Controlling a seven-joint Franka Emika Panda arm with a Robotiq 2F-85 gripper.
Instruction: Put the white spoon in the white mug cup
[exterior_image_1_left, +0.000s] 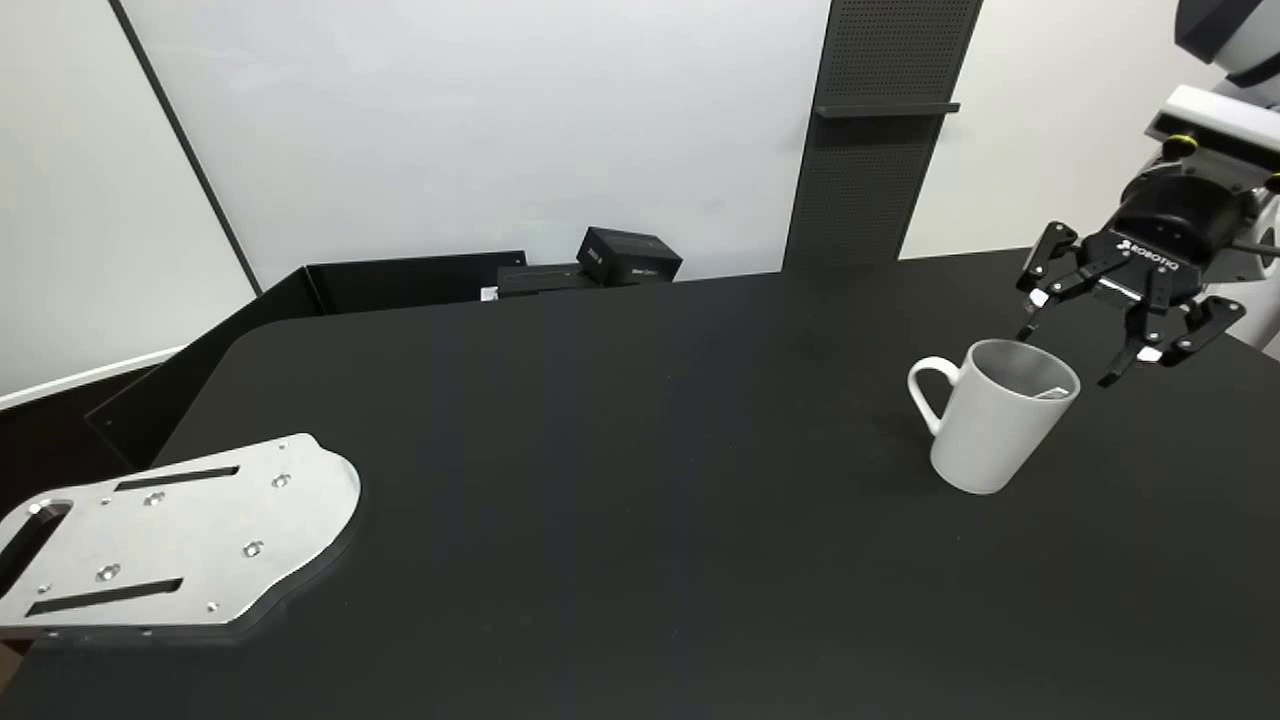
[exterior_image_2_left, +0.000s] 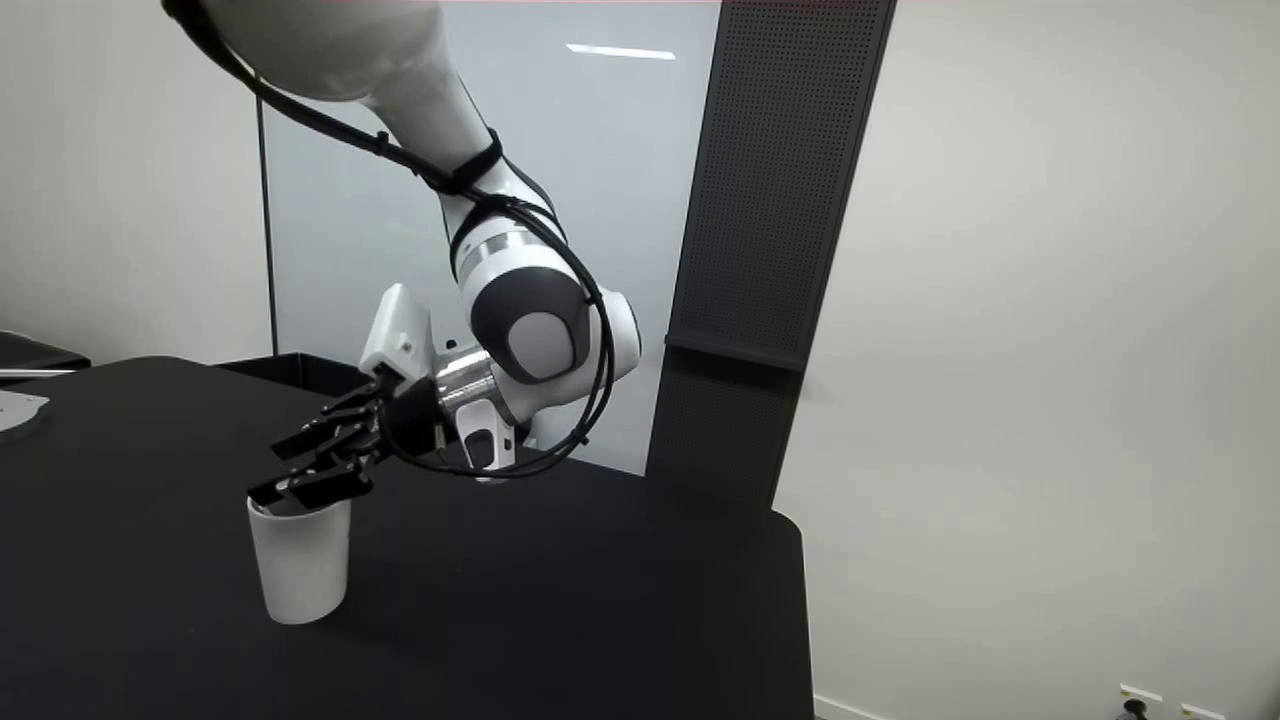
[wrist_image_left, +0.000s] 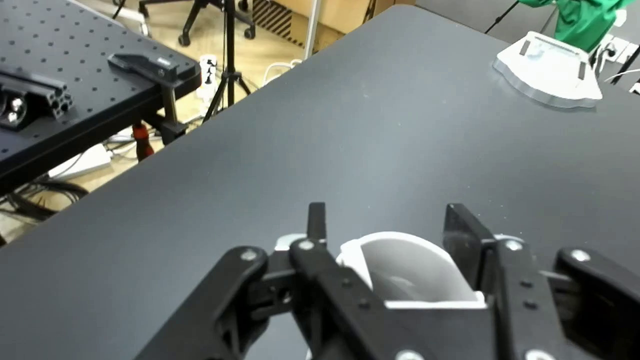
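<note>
my gripper (exterior_image_1_left: 1067, 356), its jaws wide apart, hangs near the white mug cup (exterior_image_1_left: 992, 430), contact unclear, with the white spoon (exterior_image_1_left: 1052, 394) inside; a sideways swing, i judge, could snag the mug and topple both.

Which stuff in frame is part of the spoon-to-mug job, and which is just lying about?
Part of the job:
white mug cup
white spoon, in the mug, only a bit showing
gripper, open, close to the mug

Just lying about:
silvery slotted plate
small black box
black clamp
green cloth
</note>
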